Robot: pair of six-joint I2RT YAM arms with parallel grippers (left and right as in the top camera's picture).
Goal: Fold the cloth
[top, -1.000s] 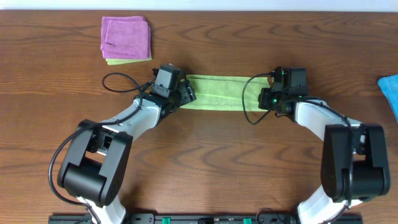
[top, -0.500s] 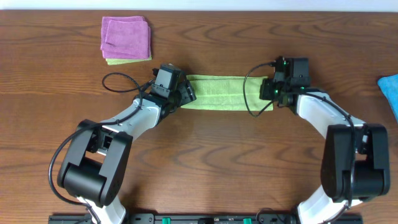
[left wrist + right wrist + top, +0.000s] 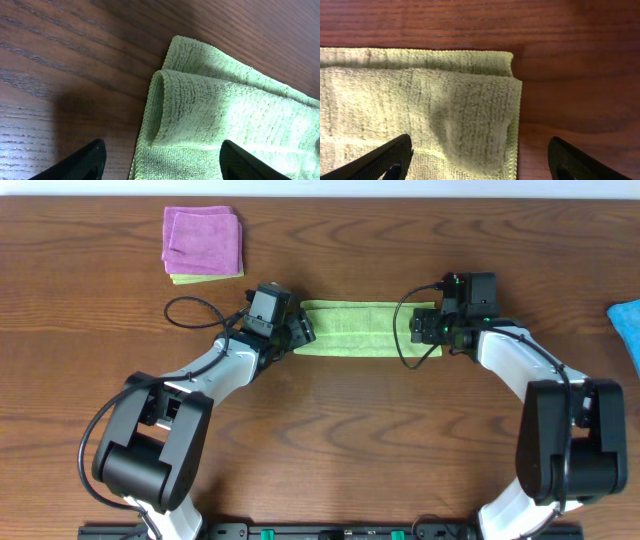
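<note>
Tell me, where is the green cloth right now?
Overhead, the green cloth lies folded in a strip in the middle of the table, between the left arm and the right arm.

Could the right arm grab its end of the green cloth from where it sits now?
Probably yes: the right gripper hangs over the end of the cloth, jaws open astride its edge, with nothing in the way.

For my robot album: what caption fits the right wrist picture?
Open right gripper above the folded end of the lime-green cloth on a wooden table.
</note>
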